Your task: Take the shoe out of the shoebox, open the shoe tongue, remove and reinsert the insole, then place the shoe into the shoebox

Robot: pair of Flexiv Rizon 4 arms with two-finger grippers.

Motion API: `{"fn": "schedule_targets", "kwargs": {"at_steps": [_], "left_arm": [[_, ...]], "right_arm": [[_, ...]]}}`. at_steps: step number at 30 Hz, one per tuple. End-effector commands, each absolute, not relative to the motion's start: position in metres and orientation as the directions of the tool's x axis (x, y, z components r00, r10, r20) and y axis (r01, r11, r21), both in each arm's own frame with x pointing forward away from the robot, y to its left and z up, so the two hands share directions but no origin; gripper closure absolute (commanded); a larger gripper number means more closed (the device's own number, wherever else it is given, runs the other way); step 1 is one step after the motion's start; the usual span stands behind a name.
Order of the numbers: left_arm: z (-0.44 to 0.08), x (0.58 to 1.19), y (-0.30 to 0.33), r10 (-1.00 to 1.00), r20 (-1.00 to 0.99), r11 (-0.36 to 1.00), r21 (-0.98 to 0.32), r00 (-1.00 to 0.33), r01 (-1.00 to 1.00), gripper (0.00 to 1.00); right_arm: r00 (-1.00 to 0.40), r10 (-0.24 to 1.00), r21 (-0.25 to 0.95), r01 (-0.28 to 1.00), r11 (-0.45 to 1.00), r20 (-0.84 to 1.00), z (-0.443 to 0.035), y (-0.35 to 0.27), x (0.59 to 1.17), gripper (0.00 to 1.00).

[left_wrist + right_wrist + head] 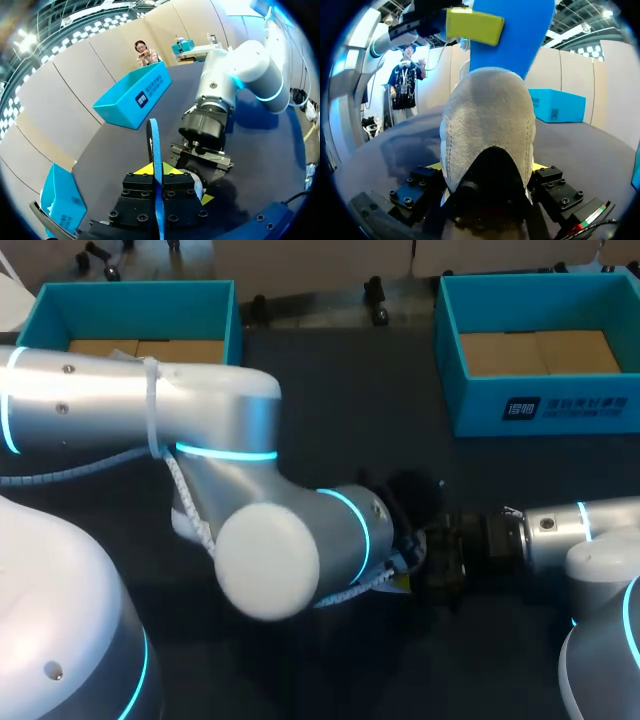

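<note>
Left gripper (pixel 159 172) clamped on insole (pixel 152 145); right gripper (pixel 487 170) clamped on shoe (pixel 487 115). Keep your insole square to the opening, with the shoe steady.

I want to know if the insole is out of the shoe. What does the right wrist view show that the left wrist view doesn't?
Only the right wrist view shows the grey shoe, close up and clamped in the right gripper. The left wrist view shows the right arm from outside, and a second shoebox beside the left gripper. Both show the blue insole held in the left gripper, and a teal shoebox on the dark table. Neither shows whether the insole's lower end has left the shoe.
</note>
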State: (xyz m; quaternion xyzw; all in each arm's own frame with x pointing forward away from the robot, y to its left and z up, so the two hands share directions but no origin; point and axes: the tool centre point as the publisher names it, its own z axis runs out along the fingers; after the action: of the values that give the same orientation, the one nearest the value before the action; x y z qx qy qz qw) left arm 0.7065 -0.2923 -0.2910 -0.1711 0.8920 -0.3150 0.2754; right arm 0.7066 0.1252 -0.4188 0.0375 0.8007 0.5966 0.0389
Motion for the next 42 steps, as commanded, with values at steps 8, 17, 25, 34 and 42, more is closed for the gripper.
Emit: {"fn": "schedule_targets", "kwargs": {"at_steps": [8, 17, 25, 34, 42], "left_arm": [[-0.259, 0.713, -0.308, -0.454, -0.216, 0.750, -0.616, -0.864, -0.240, 1.00], [-0.228, 0.701, -0.319, -0.421, -0.086, 0.738, -0.612, -0.903, -0.285, 1.00], [-0.188, 0.690, -0.322, -0.367, 0.032, 0.715, -0.630, -0.930, -0.304, 1.00], [-0.121, 0.670, -0.310, -0.252, 0.184, 0.676, -0.669, -0.950, -0.308, 1.00], [-0.047, 0.640, -0.295, -0.161, 0.239, 0.598, -0.748, -0.958, -0.287, 1.00]], "right_arm": [[-0.994, 0.107, 0.957, 0.015, 0.290, -0.017, -0.417, 0.126, 0.706, 1.00], [-0.994, 0.107, 0.957, 0.015, 0.290, -0.017, -0.417, 0.126, 0.706, 1.00], [-0.994, 0.107, 0.957, 0.015, 0.290, -0.017, -0.417, 0.126, 0.706, 1.00], [-0.994, 0.107, 0.957, 0.015, 0.290, -0.017, -0.417, 0.126, 0.706, 1.00], [-0.994, 0.107, 0.957, 0.015, 0.290, -0.017, -0.417, 0.126, 0.706, 1.00]]}}
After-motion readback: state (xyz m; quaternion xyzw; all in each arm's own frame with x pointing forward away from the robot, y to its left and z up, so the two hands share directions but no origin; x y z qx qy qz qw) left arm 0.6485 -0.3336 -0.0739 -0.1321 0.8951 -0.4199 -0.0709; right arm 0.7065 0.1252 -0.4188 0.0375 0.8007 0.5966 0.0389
